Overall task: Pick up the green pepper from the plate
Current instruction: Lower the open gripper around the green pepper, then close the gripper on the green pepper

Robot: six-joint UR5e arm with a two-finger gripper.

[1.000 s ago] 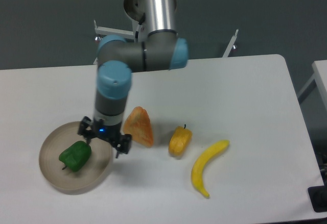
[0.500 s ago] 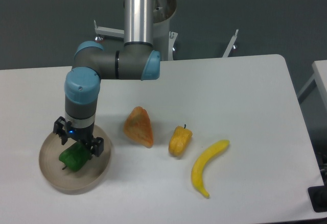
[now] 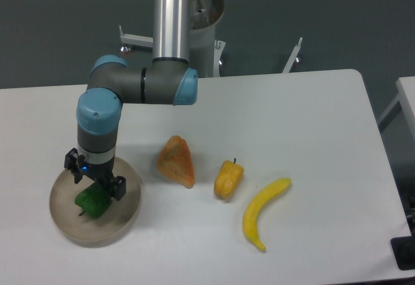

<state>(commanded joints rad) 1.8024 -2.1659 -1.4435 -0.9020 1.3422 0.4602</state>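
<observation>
Nearest the camera, a banana (image 3: 264,213) lies on the white surface (image 3: 292,129), curved, its lower tip toward the front edge. Left of it, at the front-left, sits the plate (image 3: 65,223), round and tan with a raised rim. The green pepper (image 3: 91,202) rests inside the plate, a little left of centre, only partly seen because the arm's wrist hangs over it. The gripper (image 3: 94,183) is directly above the pepper and still clear of the pepper's top (a small blue light glows on its body); its dark jaws hang open above the pepper, not touching it. The pepper appears to lie on the plate floor. Just beyond the banana stands a yellow-orange pepper (image 3: 228,178), short dark stem up, close beside the banana's upper end but apart from it. Left of that, an orange wedge-shaped item (image 3: 176,160) lies between the plate and the yellow-orange pepper, touching neither. Farther back, the arm (image 3: 139,85) bends at a blue-capped elbow, and its silver column rises out of frame near the surface's rear edge.
</observation>
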